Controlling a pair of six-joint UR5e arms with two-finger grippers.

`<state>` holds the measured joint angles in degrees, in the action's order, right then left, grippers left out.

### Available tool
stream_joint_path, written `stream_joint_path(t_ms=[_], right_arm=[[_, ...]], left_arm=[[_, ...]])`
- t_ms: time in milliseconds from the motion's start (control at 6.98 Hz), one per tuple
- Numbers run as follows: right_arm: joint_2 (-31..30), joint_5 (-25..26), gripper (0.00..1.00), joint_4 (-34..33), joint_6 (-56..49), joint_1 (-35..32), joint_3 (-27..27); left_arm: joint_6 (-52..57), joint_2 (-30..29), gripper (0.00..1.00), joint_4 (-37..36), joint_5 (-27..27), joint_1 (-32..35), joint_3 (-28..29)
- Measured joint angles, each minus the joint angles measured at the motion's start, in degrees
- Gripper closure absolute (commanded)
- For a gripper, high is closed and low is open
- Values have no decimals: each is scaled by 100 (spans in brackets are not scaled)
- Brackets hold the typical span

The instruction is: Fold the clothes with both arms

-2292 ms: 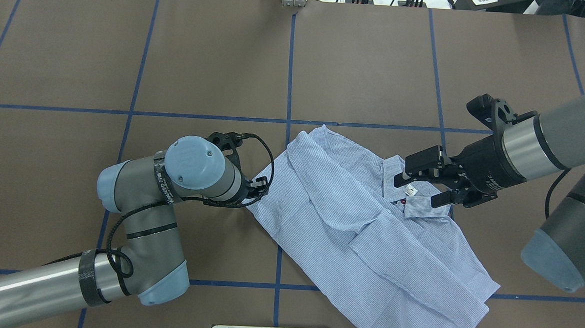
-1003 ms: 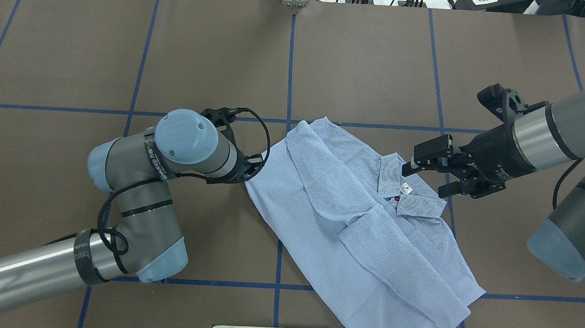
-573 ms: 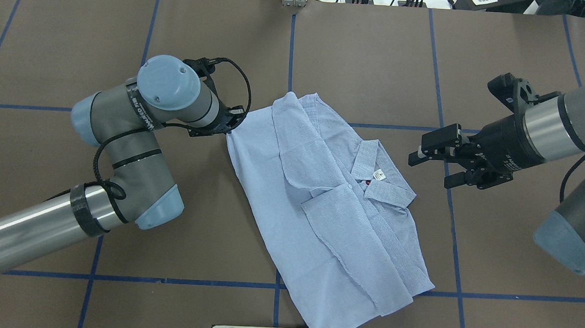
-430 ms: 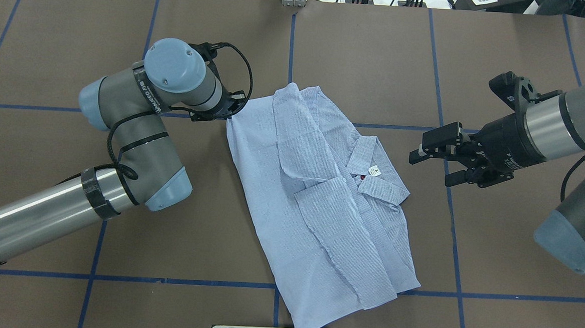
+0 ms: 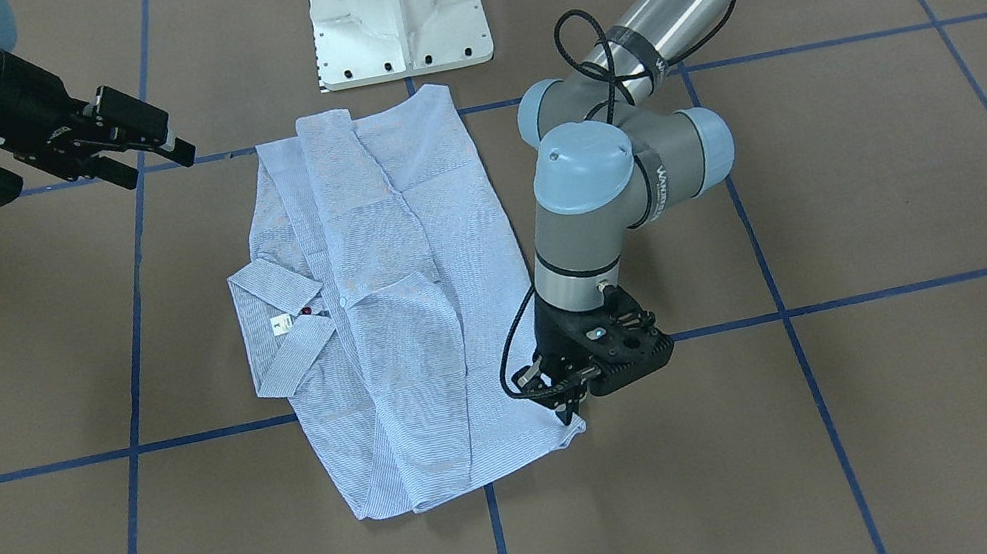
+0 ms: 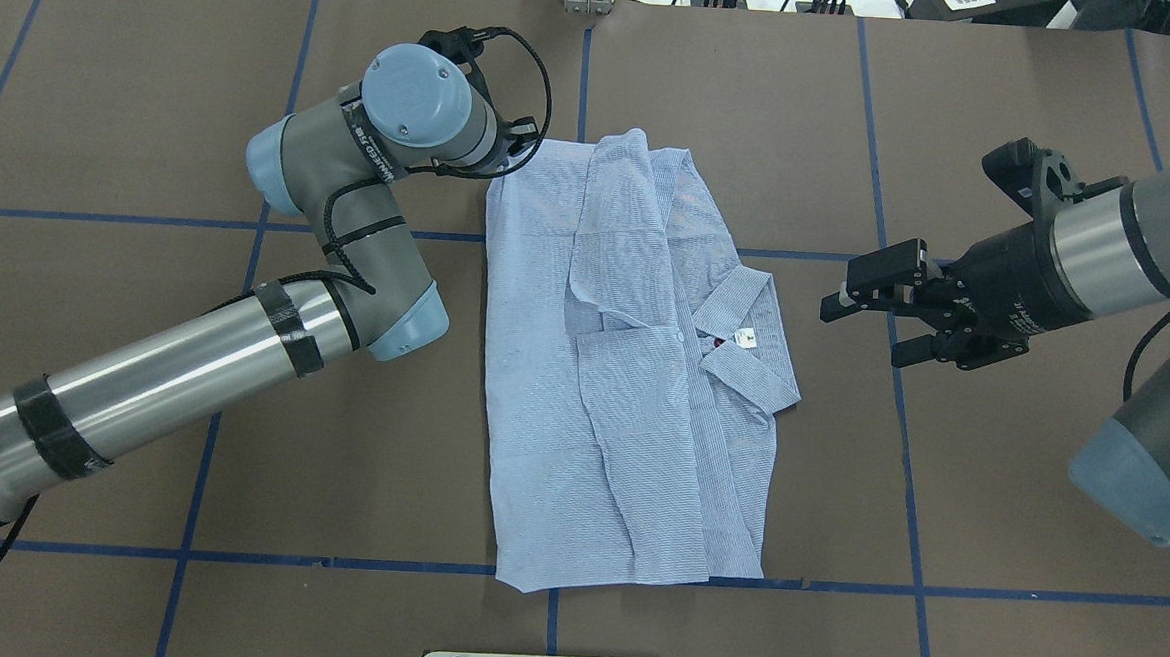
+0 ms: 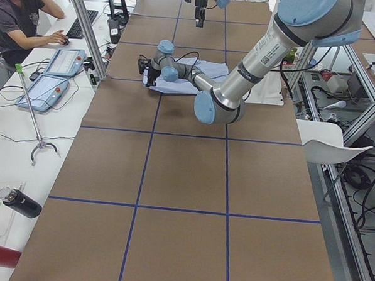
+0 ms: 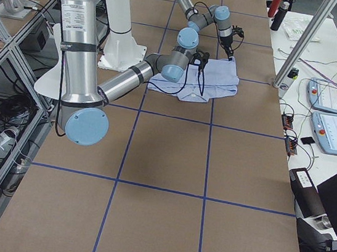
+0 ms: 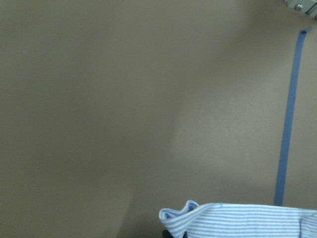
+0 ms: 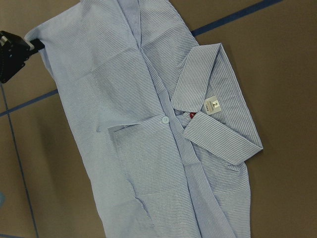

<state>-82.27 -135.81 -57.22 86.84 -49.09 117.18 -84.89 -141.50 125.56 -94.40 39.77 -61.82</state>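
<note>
The light blue striped shirt [image 6: 623, 371] lies flat on the brown table, its length running away from the robot and its collar and white label [image 6: 745, 337] on the right side. My left gripper [image 6: 524, 147] is shut on the shirt's far left corner, low at the table; the front view shows the left gripper [image 5: 570, 404] at that corner. In the left wrist view a bunched fold of the shirt [image 9: 237, 220] shows at the bottom edge. My right gripper [image 6: 860, 335] hangs open to the right of the collar, apart from the cloth. The right wrist view looks down on the shirt [image 10: 163, 124].
Blue tape lines [image 6: 583, 78] grid the brown table cover. The white pedestal base [image 5: 396, 10] stands at the robot's edge, just beyond the shirt's near hem. A person [image 7: 18, 18] sits at a side desk with tablets [image 7: 49, 83] past the table's far edge.
The left gripper dragged its corner away from the robot, swinging the shirt from a diagonal to lie straight. The right gripper drew back from over the collar and stayed open.
</note>
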Motion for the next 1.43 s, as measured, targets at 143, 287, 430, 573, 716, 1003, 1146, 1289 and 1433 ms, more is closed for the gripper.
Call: stream_joint_path(t_ms=[143,287,430,573,716,1003,1146,1289,1433], right_arm=[[0,17,0,0,0,-7,3],[0,24,0,0,-2,-8,8],[2,29,0,0,-47,-8,12],[6,79,0,-2,-169,2,14],[24,264,0,-19,-318,57,7],[292,1027,0,-254,-592,414,-150],[721,1405,0,-845,-682,631,-225],[1341,1836,0,-1836,-880,897,-267],[1967,2289,0,-2818,-1246,1155,-391]], left_arm=[[0,-100,100,588,274,10,346],[-1,-149,83,986,437,16,608],[0,-167,1,1169,526,19,734],[49,-163,0,1239,557,27,761],[170,-143,0,1255,534,87,680],[470,275,0,1207,-229,494,27],[643,760,0,1187,-864,756,-495],[853,1328,0,1183,-1358,988,-1083],[1073,1855,0,1181,-1685,1146,-1615]])
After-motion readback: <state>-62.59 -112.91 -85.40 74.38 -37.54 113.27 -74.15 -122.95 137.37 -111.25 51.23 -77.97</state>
